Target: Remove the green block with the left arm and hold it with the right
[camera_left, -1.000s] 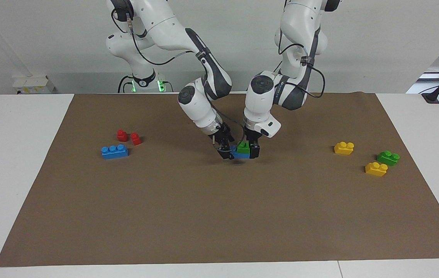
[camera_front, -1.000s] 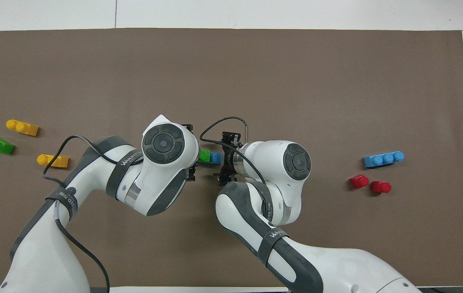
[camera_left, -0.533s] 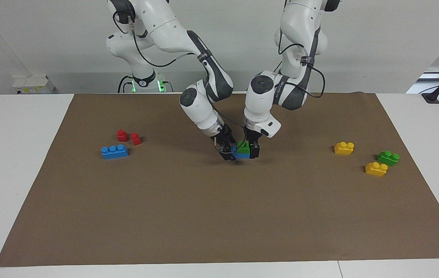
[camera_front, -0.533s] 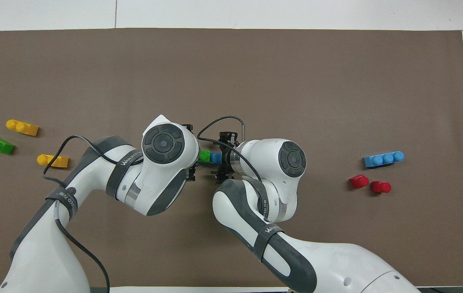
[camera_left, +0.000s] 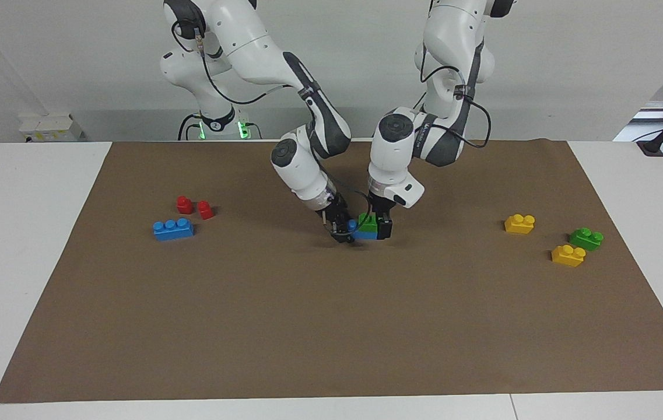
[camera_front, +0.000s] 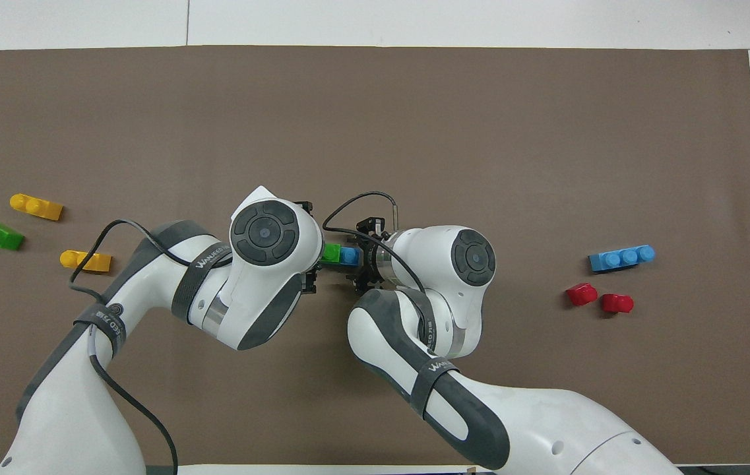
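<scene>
Since a second ago, the right gripper (camera_left: pixel 343 231) has been brought in against the blue brick (camera_left: pixel 364 234); all else is unmoved.

Facing view: the green block (camera_left: pixel 369 221) is seated on the blue brick at mid-mat, between both grippers. The left gripper (camera_left: pixel 379 224) is set upright directly at the block, open or clenched cannot be told; it is the closer one. The right gripper's grip cannot be told either. No writing is readable.

Overhead view: block (camera_front: pixel 331 253) and brick (camera_front: pixel 349 256) lie end to end, long axis running between the arms' ends. "WANGEEDA" is partly legible on a band on the left arm (camera_front: pixel 206 257).
</scene>
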{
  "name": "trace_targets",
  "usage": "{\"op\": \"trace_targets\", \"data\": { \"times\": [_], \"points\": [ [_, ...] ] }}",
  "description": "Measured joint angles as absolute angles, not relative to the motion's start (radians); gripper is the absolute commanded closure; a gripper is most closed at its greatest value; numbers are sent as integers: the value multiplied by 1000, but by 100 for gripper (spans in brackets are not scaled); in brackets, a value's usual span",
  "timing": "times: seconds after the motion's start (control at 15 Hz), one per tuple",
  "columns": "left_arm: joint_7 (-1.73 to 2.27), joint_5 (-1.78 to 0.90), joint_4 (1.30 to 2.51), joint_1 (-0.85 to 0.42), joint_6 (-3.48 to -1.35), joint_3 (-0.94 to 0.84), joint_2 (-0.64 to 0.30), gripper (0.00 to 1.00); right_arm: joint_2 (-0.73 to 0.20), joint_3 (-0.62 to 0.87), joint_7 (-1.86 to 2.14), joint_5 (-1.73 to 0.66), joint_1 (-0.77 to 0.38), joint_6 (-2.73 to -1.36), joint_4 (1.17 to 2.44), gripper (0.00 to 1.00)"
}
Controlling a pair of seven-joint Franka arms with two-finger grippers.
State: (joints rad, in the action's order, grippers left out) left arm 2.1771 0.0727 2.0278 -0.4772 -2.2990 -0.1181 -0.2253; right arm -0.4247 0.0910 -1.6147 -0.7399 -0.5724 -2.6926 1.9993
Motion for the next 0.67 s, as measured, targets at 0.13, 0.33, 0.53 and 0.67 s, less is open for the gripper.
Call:
{"op": "trace_targets", "data": {
  "times": [0.13,0.33,0.53,0.67],
  "points": [
    [2177,73,2028,-477,-2299,-118,-225,0,-422,92,-1615,-740,-573,-2692,2000,100],
    [2177,73,2028,-477,-2299,-118,-225,0,-420,91,-1614,-740,-572,-2692,2002,100],
    [2177,73,2028,-477,-2299,-118,-225,10,-420,91,-1614,-740,-572,-2693,2002,100],
    [2177,73,2028,-477,-2299,-118,-225,48,-420,91,-1614,-740,-572,-2693,2002,100]
  ]
}}
